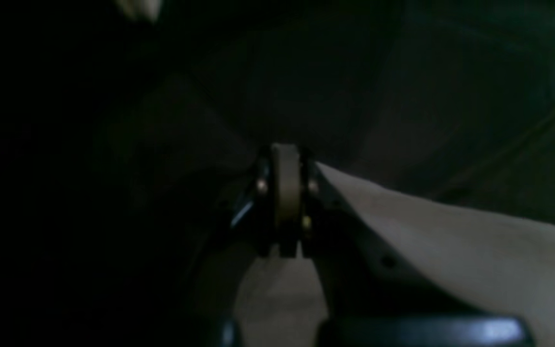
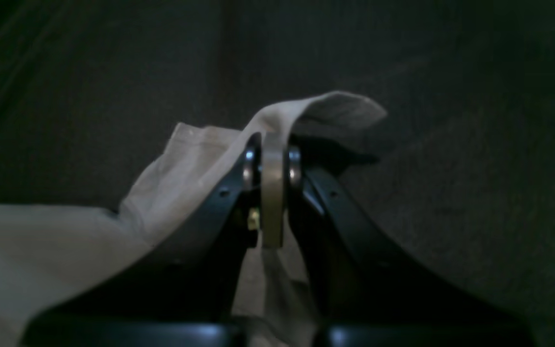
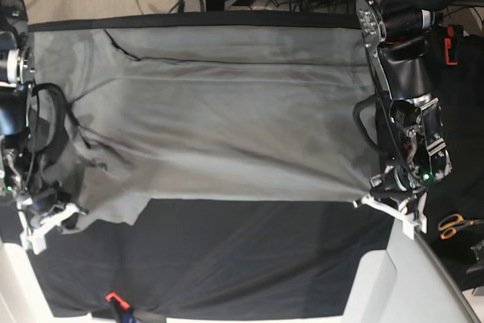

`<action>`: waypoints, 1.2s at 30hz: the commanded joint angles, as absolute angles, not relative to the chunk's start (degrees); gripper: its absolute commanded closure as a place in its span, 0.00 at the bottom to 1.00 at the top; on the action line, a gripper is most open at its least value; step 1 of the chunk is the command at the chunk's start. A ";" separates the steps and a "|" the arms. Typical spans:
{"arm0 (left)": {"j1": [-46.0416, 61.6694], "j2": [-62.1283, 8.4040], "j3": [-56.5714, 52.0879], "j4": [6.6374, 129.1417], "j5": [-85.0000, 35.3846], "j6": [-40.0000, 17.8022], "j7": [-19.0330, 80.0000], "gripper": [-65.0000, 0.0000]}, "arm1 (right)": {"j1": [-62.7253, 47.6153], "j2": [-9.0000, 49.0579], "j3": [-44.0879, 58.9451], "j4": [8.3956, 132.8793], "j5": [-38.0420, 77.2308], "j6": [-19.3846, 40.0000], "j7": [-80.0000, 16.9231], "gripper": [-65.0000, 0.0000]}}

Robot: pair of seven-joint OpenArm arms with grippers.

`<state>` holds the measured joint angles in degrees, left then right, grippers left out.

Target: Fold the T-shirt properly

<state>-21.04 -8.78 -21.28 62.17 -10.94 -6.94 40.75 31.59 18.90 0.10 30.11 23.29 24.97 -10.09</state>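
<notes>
- The T-shirt [image 3: 219, 119] lies spread across the black table cloth [image 3: 249, 262], its far edge along the back of the table, its near edge straight toward the left gripper but still slack and rumpled by the right one
- The left gripper [image 3: 372, 200] is clenched on the near corner on the base view's right; in its wrist view the cloth sits pinched between the closed jaws and trails off to one side
- The right gripper [image 2: 272, 144] is likewise clamped on cloth, a fold draped over its tips; in the base view it sits at the sleeve end on the left
- Judged step: near edge gripped by both hands, still being pulled out to spread and straighten the shirt
- The next move calls for the right arm pulling outward while the left holds its end low, so the edge comes straight
- No containers in view; orange-handled scissors [image 3: 454, 225] lie off to the right, clear of the shirt
</notes>
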 commanded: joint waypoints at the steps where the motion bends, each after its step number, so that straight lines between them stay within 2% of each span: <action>1: -22.64 -9.45 -21.32 63.43 -11.30 -7.08 39.43 1.00 | 34.24 19.74 -0.92 31.43 23.96 25.54 -8.48 1.00; 10: -22.46 -9.36 -19.38 63.16 -11.21 -7.08 39.43 1.00 | 34.68 20.79 -10.59 31.08 23.96 25.27 -2.15 1.00; 15: -22.20 -9.19 -16.84 63.60 -11.30 -7.08 39.34 1.00 | 34.68 22.46 -10.59 30.99 23.96 25.01 -2.15 1.00; 19: -22.37 -9.19 -16.84 63.60 -11.30 -7.08 39.34 1.00 | 34.68 24.13 -10.68 28.44 23.96 20.70 -1.98 1.00; 22: -22.55 -9.27 -16.84 63.60 -11.30 -7.08 39.34 1.00 | 36.18 24.57 -10.86 26.24 23.96 20.62 -1.71 1.00; 27: -22.64 -9.27 -16.84 63.69 -11.12 -7.08 39.34 1.00 | 38.20 24.84 -11.12 21.58 23.96 20.70 5.93 1.00; 36: -22.11 -9.36 -16.84 63.69 -11.21 -7.08 39.34 1.00 | 39.87 24.40 -12.26 20.18 23.96 22.02 6.20 1.00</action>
